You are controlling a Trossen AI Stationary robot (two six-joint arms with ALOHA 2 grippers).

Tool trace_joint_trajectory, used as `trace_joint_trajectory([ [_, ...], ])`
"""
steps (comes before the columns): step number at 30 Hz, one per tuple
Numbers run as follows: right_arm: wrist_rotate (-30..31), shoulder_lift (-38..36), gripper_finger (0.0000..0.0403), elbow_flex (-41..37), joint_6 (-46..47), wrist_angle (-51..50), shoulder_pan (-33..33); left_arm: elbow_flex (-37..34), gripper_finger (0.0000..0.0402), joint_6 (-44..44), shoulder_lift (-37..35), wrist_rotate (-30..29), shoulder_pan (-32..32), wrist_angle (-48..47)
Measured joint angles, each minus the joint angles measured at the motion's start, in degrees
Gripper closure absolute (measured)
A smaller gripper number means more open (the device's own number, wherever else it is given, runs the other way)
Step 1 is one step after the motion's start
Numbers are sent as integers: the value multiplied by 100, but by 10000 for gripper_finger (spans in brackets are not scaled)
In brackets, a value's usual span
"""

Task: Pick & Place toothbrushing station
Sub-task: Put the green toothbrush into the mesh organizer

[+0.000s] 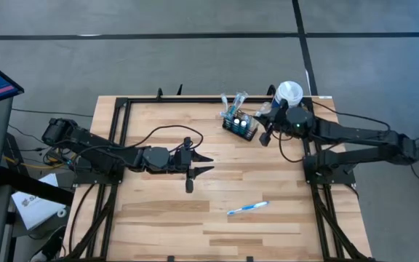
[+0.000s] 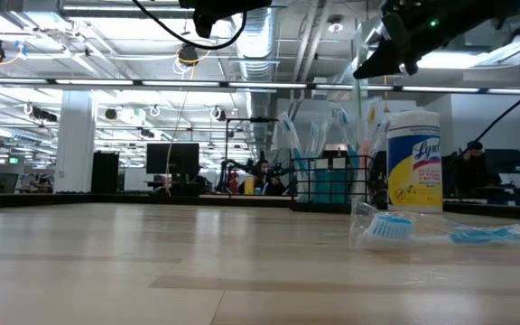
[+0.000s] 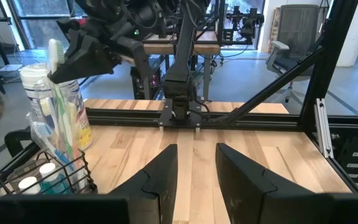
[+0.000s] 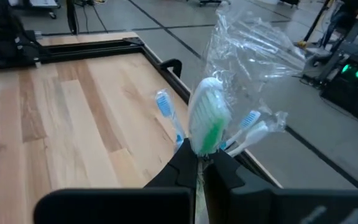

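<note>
- Left gripper (image 1: 204, 164) hangs over the middle of the table with its fingers (image 3: 163, 180) spread and nothing between them; bare wood lies ahead of the tips, and the caddy (image 1: 240, 126) sits off to one side of them, forward and well apart.
- Loose toothbrush (image 1: 247, 209), blue and white, lies flat on the boards near the front edge, behind the left fingertips and well apart from them, and far from the right ones too.
- Caddy: a small black wire-mesh basket standing upright near the far edge of the table, with wrapped brushes sticking up out of it and small white-capped items in its cells; a white-lidded canister (image 1: 289, 92) stands just beside it.
- Right gripper (image 1: 266, 135) sits just beside the caddy, fingers pressed together on a clear-wrapped toothbrush (image 4: 209, 121) with a green-and-white head, whose wrapper flares out beyond the tips.
- Step in hand, as I judge it: seating this wrapped brush in the caddy. To do it well, keep the brush upright, bring its lower end over a free cell, lower it clear of the neighbouring brushes, and release only once the mesh supports it.
</note>
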Motion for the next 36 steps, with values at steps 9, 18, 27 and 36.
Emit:
trace_joint_trajectory([
  [9, -251, 136, 403, 1, 18, 25, -306, 0, 297, -2, 0, 2, 0, -2],
  [18, -728, 126, 403, -375, 31, 414, -671, 0, 297, -2, 2, 2, 0, -4],
  [27, -1304, 99, 403, -976, 176, 1131, -1137, 0, 297, -2, 2, 2, 0, -2],
  [36, -1618, 99, 403, -1155, 197, 1242, -1348, 0, 297, -2, 2, 2, 0, -2],
])
